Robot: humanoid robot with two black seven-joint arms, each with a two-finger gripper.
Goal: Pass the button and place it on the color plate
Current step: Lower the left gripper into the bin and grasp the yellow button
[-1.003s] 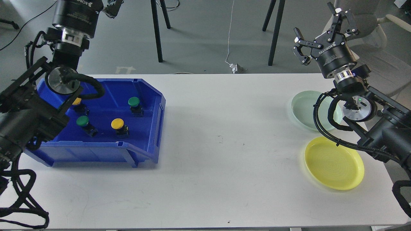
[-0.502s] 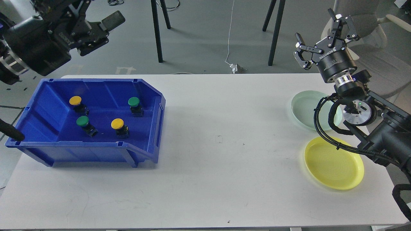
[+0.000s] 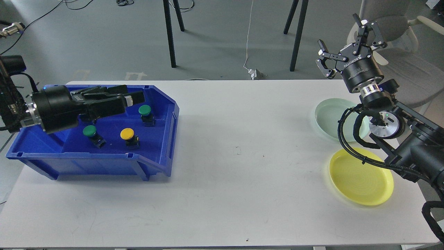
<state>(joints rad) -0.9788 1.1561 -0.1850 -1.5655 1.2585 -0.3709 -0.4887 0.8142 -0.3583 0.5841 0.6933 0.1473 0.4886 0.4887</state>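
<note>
The left end effector (image 3: 133, 98) has swung down from above to over the blue bin (image 3: 163, 139); whether its fingers are parted I cannot tell. It hovers just beside the far green button (image 3: 144, 110), suggesting pickup next. The right end effector (image 3: 347, 43) waits open above the green plate (image 3: 329, 118).

4 buttons (image 3: 127, 134), 2 plates (image 3: 360, 177), 1 bin (image 3: 104, 163).
</note>
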